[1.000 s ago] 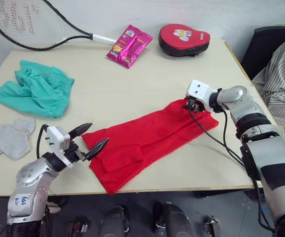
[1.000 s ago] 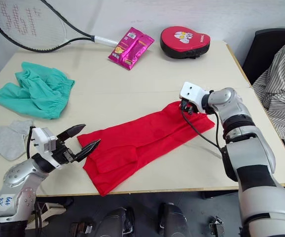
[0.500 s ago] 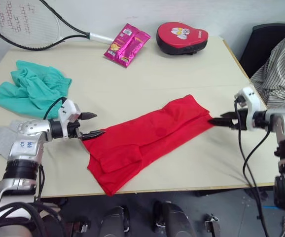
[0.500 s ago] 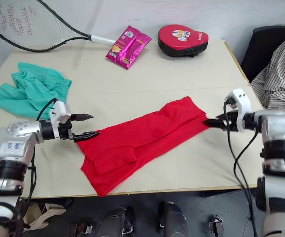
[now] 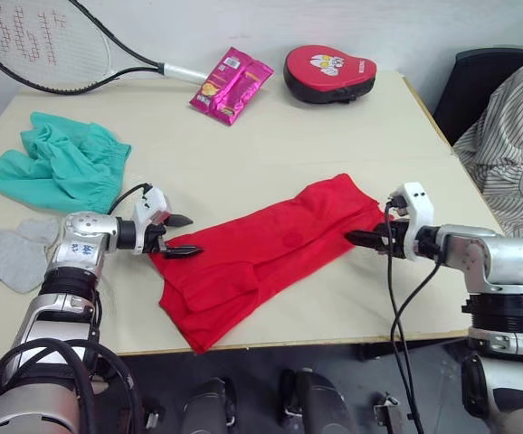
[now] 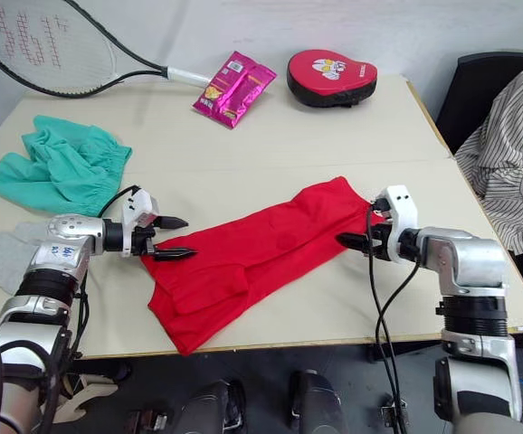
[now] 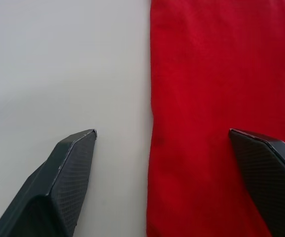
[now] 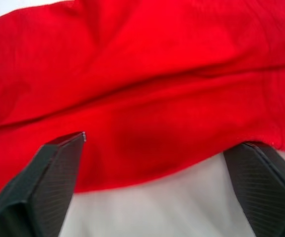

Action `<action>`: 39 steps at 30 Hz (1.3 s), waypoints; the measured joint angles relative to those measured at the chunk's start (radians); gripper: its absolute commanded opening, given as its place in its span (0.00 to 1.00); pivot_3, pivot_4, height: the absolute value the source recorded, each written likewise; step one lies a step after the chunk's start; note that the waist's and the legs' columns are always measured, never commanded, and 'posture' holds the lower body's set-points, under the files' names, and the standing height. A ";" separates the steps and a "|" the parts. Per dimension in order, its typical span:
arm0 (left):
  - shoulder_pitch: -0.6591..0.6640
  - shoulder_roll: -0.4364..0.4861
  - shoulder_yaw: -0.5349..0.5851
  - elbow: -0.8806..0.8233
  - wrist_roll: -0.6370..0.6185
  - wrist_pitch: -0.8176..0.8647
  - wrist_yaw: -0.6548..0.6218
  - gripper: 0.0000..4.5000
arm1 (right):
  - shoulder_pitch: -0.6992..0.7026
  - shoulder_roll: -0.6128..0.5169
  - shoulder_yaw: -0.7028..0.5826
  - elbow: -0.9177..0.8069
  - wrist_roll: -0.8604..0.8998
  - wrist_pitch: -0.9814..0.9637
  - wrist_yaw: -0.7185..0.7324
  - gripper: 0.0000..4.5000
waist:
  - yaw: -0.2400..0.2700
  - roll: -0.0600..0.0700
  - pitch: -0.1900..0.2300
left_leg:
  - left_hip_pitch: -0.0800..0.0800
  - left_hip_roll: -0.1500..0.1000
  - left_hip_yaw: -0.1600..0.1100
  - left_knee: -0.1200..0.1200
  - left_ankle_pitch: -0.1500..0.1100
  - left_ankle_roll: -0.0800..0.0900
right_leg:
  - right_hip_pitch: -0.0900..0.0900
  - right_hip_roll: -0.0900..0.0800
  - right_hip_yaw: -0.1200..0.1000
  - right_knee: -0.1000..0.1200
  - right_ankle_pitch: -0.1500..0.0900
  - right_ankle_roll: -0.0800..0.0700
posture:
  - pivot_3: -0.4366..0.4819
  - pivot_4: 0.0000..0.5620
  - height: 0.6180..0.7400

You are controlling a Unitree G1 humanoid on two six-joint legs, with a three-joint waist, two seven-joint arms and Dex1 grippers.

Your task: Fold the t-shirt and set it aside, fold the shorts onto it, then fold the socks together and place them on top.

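The red t-shirt (image 5: 266,258) lies folded into a long strip slanting across the middle of the table (image 5: 271,154). My left gripper (image 5: 189,236) is open at the strip's left end, its fingers (image 7: 66,175) straddling the shirt's edge (image 7: 206,98). My right gripper (image 5: 363,239) is open at the strip's right end, low over the cloth (image 8: 147,98), holding nothing. The teal shorts (image 5: 58,163) lie bunched at the far left. The grey socks (image 5: 8,258) lie flat near the left edge, in front of the shorts.
A tennis racket (image 5: 53,45), a pink snack packet (image 5: 230,81) and a red padded oval pad (image 5: 329,72) lie along the table's far side. A person in a striped shirt (image 5: 515,145) sits at the right beside a black chair (image 5: 479,77).
My right gripper has come off the shirt's far right end, swung out right, and returned low at that end. My left gripper has come down lower at the shirt's left end.
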 measured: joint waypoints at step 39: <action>0.919 -0.150 0.317 -1.360 -0.322 0.676 0.629 0.48 | -0.598 0.192 0.202 1.077 -0.268 -0.843 -0.012 0.37 | -0.021 0.001 0.001 | -0.001 0.001 0.009 -0.002 0.003 -0.006 | -0.009 0.002 0.013 0.005 0.000 0.000 | 0.48 0.27 1.00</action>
